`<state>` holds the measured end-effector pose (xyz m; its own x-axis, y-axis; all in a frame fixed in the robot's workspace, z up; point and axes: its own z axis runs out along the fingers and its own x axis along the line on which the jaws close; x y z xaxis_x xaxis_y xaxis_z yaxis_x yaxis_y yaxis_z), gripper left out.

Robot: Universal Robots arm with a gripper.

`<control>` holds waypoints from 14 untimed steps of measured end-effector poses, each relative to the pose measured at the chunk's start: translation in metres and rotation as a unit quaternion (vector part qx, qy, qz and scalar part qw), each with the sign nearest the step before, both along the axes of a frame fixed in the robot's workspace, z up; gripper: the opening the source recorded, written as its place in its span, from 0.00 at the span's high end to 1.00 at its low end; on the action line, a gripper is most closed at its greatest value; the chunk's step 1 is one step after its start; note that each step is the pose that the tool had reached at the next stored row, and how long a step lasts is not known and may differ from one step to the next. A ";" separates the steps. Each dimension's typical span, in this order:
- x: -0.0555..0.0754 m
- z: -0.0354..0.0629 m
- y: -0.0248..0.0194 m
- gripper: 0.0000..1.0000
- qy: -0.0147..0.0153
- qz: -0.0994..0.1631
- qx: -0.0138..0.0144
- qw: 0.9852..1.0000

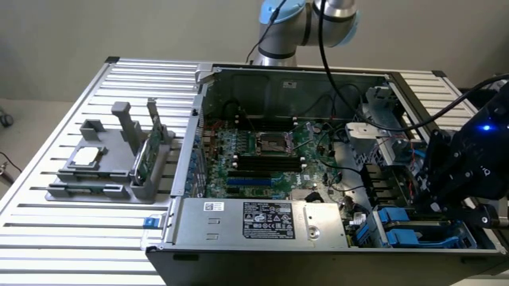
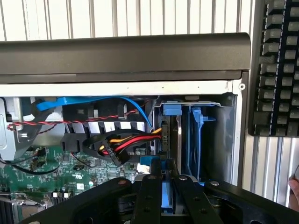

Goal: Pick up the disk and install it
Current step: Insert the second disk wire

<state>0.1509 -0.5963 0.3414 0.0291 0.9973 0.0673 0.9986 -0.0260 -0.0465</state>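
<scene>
My gripper [image 1: 441, 205] hangs over the drive bay [image 1: 413, 229] at the front corner of the open computer case, on the exterior view's right. In the wrist view the gripper [image 2: 166, 182] is shut on the disk [image 2: 177, 135]. The disk stands on edge in a bay slot, its silver side and blue carrier tab showing past the fingers [image 2: 148, 198]. A strip of blue carrier sits between the two fingers. A second blue carrier [image 2: 196, 135] stands in the neighbouring slot, close to the case wall.
A bundle of red, yellow and black power cables [image 2: 124, 144] and a blue data cable [image 2: 93, 101] lie right beside the bay. The motherboard [image 1: 263, 149] and power supply [image 1: 263, 219] fill the case. A grey holder [image 1: 104, 173] with a chip and a green card stands on the exterior view's left.
</scene>
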 end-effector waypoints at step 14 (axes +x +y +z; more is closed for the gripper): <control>0.002 -0.0072 -0.0061 0.84 0.000 0.001 0.015 1.000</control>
<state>0.1525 -0.6025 0.3341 0.0270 0.9949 0.0968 0.9986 -0.0225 -0.0475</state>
